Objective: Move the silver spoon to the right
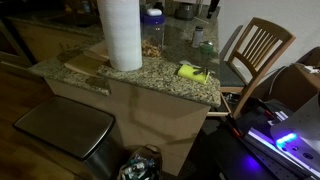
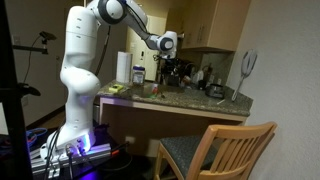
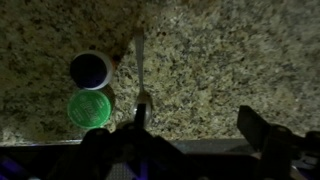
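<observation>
The silver spoon [image 3: 140, 66] lies on the granite counter [image 3: 220, 60] in the wrist view, its handle pointing up the picture and its bowl toward my fingers. My gripper [image 3: 197, 125] is open and empty above the counter. Its one finger stands just over the spoon's bowl and the other finger is far off to the right. In an exterior view the gripper [image 2: 168, 72] hangs over the middle of the counter. I cannot make out the spoon in either exterior view.
A white container with a dark top and a green lid [image 3: 89, 108] sit just left of the spoon. A paper towel roll [image 1: 122, 35], a jar [image 1: 152, 28] and a yellow-green item [image 1: 192, 71] stand on the counter. A wooden chair [image 1: 258, 50] is beside it.
</observation>
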Action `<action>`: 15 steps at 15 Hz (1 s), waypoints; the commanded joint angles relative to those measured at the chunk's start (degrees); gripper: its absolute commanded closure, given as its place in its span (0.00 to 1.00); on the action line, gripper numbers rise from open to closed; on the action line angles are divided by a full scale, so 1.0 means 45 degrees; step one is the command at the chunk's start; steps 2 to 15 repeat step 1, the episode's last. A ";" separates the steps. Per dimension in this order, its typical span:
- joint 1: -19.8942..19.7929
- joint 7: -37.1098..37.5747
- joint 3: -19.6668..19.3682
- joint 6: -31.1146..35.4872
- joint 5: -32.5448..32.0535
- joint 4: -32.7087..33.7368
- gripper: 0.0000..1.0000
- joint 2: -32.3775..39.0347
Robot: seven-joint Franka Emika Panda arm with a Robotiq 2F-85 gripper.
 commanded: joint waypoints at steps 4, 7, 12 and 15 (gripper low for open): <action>-0.0211 -0.0058 0.0259 -0.0029 0.0139 -0.0011 0.02 -0.0534; -0.0211 -0.0058 0.0259 -0.0029 0.0139 -0.0011 0.02 -0.0534; -0.0211 -0.0058 0.0259 -0.0029 0.0139 -0.0011 0.02 -0.0534; -0.0211 -0.0058 0.0259 -0.0029 0.0139 -0.0011 0.02 -0.0534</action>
